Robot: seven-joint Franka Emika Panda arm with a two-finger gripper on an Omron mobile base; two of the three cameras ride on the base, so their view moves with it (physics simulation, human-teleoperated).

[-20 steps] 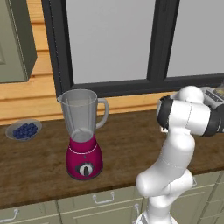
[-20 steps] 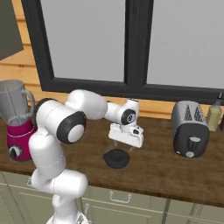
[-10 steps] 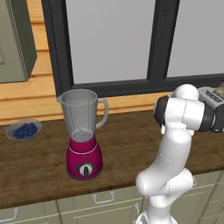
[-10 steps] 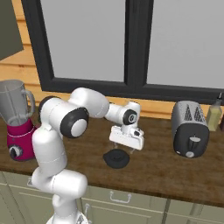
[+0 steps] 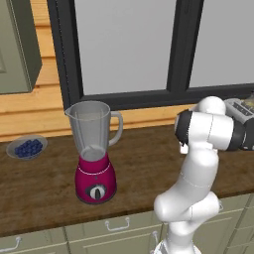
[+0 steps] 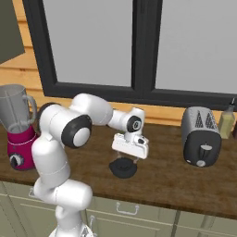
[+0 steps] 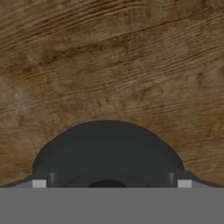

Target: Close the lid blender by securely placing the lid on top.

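The blender [image 5: 95, 149] stands on the wooden counter [image 5: 144, 163] at the left, with its magenta base, black dial and clear jar open at the top. It also appears at the left edge of the right base view, blender [image 6: 17, 127]. The lid [image 6: 122, 169], a dark round cap, lies flat on the counter well to the right of the blender. My gripper [image 6: 128, 160] hangs just above it, pointing down and open. In the hand view the lid [image 7: 107, 153] sits close below, and my gripper [image 7: 111, 183] has one fingertip at each side of it.
A silver toaster [image 6: 200, 136] and a bottle [image 6: 227, 122] stand on the counter to the right of the lid. A grey bowl of blueberries [image 5: 27, 147] sits at the far left. The window frame and wall run along the back.
The hand has come down a little toward the lid. The jaws have stayed open, and the blender and lid have not moved.
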